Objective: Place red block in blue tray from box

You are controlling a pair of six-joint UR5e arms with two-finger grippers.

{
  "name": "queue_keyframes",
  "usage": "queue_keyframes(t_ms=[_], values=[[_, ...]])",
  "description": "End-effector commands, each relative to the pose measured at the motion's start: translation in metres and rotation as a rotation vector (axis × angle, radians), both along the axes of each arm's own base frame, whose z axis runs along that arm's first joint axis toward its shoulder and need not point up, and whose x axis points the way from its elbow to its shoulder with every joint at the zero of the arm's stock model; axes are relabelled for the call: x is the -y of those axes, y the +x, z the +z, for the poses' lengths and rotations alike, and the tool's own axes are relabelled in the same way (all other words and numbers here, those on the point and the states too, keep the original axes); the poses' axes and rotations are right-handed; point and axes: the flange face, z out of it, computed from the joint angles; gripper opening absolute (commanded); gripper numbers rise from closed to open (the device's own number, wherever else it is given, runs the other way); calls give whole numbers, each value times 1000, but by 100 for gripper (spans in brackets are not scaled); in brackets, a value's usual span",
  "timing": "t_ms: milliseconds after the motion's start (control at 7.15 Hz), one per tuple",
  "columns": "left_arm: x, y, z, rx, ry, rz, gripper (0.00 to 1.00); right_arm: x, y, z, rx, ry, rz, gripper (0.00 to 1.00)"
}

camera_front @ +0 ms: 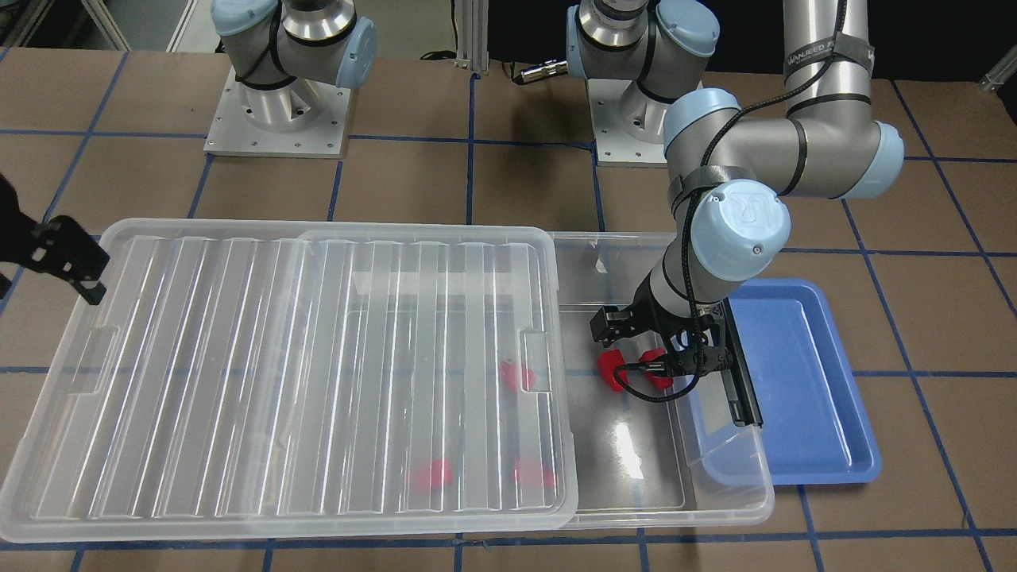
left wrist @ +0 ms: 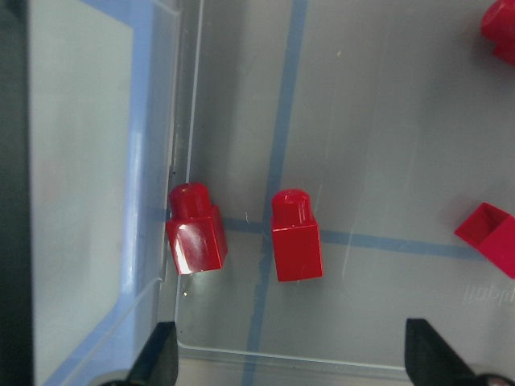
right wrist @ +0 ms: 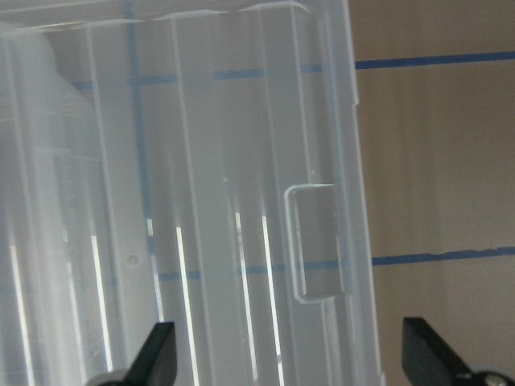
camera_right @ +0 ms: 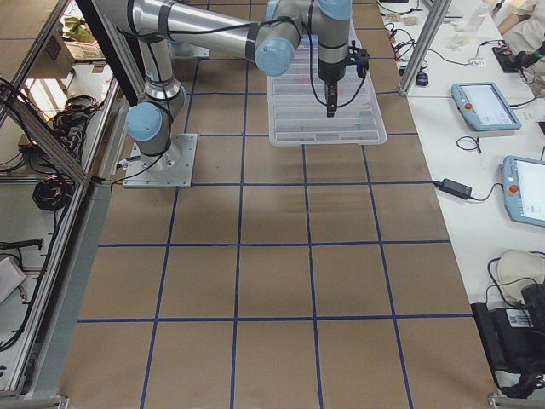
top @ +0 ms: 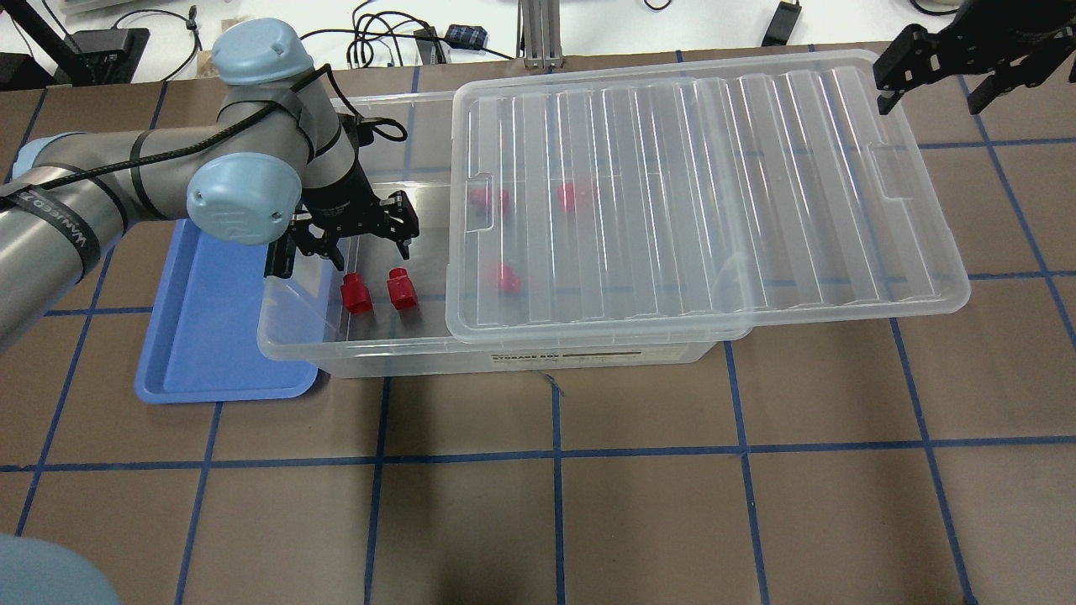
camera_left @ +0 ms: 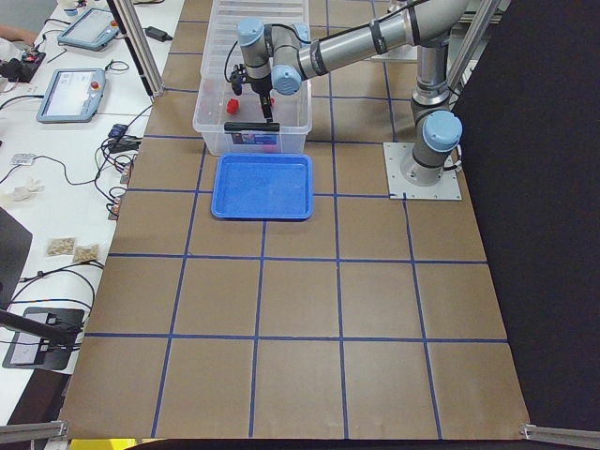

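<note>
The box (top: 504, 358) is a clear bin with its ribbed lid (top: 714, 193) slid toward my right, leaving the left end uncovered. Two red blocks (top: 356, 292) (top: 402, 288) lie on the uncovered floor, and three more (top: 504, 276) show blurred under the lid. My left gripper (top: 345, 252) is open and empty just above the two uncovered blocks; in the left wrist view they lie side by side (left wrist: 195, 239) (left wrist: 295, 235) ahead of the fingertips (left wrist: 165, 362). The blue tray (top: 210, 336) sits empty against the box's left end. My right gripper (top: 931, 99) is open over the lid's far right corner.
The lid (camera_front: 278, 373) overhangs the box on my right side. A black latch bar (camera_front: 743, 373) lies on the box end next to the tray (camera_front: 802, 381). Both arm bases stand behind the box. Brown table with blue tape lines surrounds it.
</note>
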Motion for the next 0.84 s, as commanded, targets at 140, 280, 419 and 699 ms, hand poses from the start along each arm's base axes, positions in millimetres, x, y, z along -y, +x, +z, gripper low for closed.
queue_keyframes(t_ms=[140,280,419,699], values=[[5,-1,-29,-8,45,1,81,-49,115,33,25,9,-109,100],[9,-1,-41,-10,50,1,81,-52,124,32,6,15,-121,100],[12,-1,-51,-8,54,1,81,-53,128,26,9,24,-111,100],[16,-2,-70,-14,68,2,81,-52,130,29,19,15,-105,100]])
